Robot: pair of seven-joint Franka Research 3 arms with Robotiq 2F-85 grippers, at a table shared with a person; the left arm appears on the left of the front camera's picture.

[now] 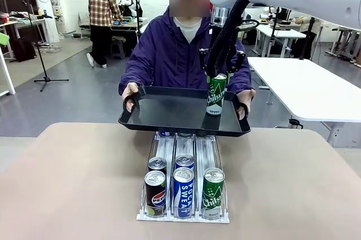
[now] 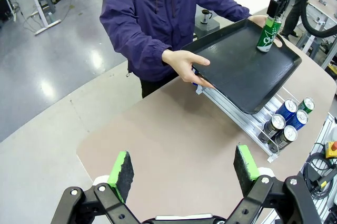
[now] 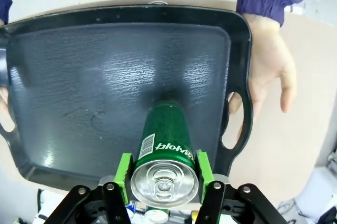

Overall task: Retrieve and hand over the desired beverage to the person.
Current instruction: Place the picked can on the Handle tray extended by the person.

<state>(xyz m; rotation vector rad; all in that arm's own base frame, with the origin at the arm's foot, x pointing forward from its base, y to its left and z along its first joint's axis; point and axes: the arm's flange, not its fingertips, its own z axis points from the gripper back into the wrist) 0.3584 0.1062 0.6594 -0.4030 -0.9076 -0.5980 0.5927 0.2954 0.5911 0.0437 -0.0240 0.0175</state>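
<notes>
The person stands at the far side and holds a black tray level above the far edge of the tabletop, one hand at each end handle, so the drink can be set down on it rather than passed hand to hand; the green can stands upright on the tray's right part, its base on the tray floor. The right claw comes down over the can from above; its green pads sit at either side of the can's top, against it or barely off it; whether they pinch it or merely flank it I cannot tell. The hand-over looks all but made; what likely remains is a clean release and a straight lift, since a sideways drag could tip the can. The left claw hovers spread and empty over the near left of the tabletop, out of the way. On the near tabletop the rack holds more cans in three lanes; its right lane carries a matching green one.
</notes>
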